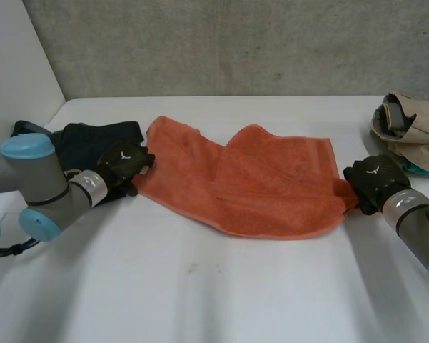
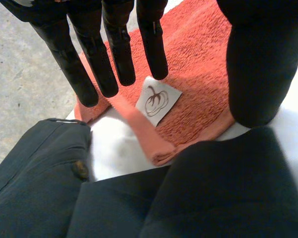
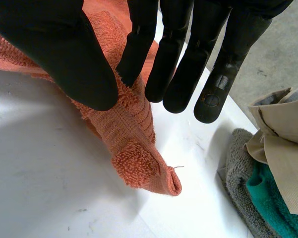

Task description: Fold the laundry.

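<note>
An orange towel [image 1: 257,182] lies spread across the middle of the white table [image 1: 200,286], one part folded over the rest. The left hand [image 1: 125,166] sits at the towel's left corner. In the left wrist view its fingers [image 2: 119,49] are straight and released, the thumb [image 2: 258,64] well apart from them, and the corner lies on the table under the fingertips, with a white label [image 2: 158,99] bearing a pumpkin drawing just past them. Whether the fingertips touch the cloth cannot be told. A dark garment [image 1: 93,143] with a button [image 2: 80,169] lies under that hand's palm, just beside the towel.

The right hand [image 1: 375,182] is at the towel's right corner. In its wrist view the cloth rises between the thumb [image 3: 64,59] and the nearest finger [image 3: 136,44], which pinch it, and the corner's tip sticks out off the table beyond the fingertips. A pile of beige, teal and grey clothes [image 1: 410,128] lies beside that hand
</note>
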Available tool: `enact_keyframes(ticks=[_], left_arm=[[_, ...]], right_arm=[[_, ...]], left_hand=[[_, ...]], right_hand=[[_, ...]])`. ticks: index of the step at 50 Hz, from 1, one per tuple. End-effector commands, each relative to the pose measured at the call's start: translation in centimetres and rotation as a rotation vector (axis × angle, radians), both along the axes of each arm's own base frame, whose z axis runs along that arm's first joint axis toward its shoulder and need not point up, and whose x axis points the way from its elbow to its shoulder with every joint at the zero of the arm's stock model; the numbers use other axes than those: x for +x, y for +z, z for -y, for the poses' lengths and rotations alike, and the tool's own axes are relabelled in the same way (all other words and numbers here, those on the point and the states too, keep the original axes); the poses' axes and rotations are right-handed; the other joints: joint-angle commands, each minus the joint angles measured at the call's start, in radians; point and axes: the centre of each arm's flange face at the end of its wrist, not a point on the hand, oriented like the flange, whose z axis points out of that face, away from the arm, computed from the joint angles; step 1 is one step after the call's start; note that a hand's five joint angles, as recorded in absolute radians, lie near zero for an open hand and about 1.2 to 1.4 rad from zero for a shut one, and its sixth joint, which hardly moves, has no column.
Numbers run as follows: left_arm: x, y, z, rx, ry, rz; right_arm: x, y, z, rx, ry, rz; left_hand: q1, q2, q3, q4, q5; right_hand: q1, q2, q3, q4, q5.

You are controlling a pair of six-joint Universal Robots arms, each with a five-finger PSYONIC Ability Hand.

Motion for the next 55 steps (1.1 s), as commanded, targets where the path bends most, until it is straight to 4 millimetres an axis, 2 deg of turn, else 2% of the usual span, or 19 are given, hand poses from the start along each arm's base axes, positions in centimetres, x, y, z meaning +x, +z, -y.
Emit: enact_keyframes(ticks=[1,35,40,41,43,48,53,54,55], left_arm=[[-0.3,-0.3,0.8,-0.023,0.02,0.012],[-2.6,0.3,2.2,-0.104,-0.002,-0.004],[-2.8,0.1,2.1,-0.102,-0.005,-0.004],[-2.8,0.0,2.1,-0.102,-0.005,-0.004],[-2.9,-0.1,2.0,-0.099,-0.006,-0.003],[-3.0,0.0,1.9,-0.102,0.042,0.012],[-3.1,1.8,0.7,-0.109,0.153,0.051],[-2.5,3.1,0.0,-0.104,0.197,0.071],[-2.2,3.4,-0.7,-0.088,0.211,0.083]], right_arm=[[0.0,-0.2,-0.1,0.007,0.001,-0.001],[0.0,-1.1,-0.3,0.03,0.007,-0.023],[0.0,-1.2,-0.3,0.031,0.007,-0.023],[0.0,-1.2,-0.3,0.031,0.007,-0.023],[0.0,-1.2,-0.3,0.031,0.007,-0.023],[0.0,-1.1,-0.3,0.031,0.005,-0.023],[-0.2,-0.5,-0.3,0.025,-0.001,-0.025],[-0.3,-0.4,-0.2,0.026,-0.004,-0.027],[-0.2,-0.4,-0.3,0.034,-0.001,-0.032]], left_hand=[[0.144,0.143,0.146,0.139,0.145],[0.296,0.295,0.299,0.292,0.298],[0.511,0.509,0.513,0.506,0.512],[0.662,0.661,0.664,0.658,0.663],[0.824,0.823,0.826,0.819,0.825],[0.825,0.823,0.827,0.82,0.826],[0.825,0.823,0.827,0.82,0.826],[0.825,0.823,0.827,0.82,0.826],[0.825,0.823,0.827,0.82,0.826]], right_hand=[[0.417,0.215,0.211,0.208,0.231],[0.417,0.215,0.211,0.208,0.231],[0.417,0.215,0.211,0.208,0.231],[0.417,0.215,0.211,0.208,0.231],[0.417,0.215,0.211,0.208,0.231],[0.417,0.215,0.211,0.208,0.231],[0.417,0.215,0.211,0.208,0.231],[0.417,0.215,0.211,0.208,0.231],[0.417,0.215,0.211,0.208,0.231]])
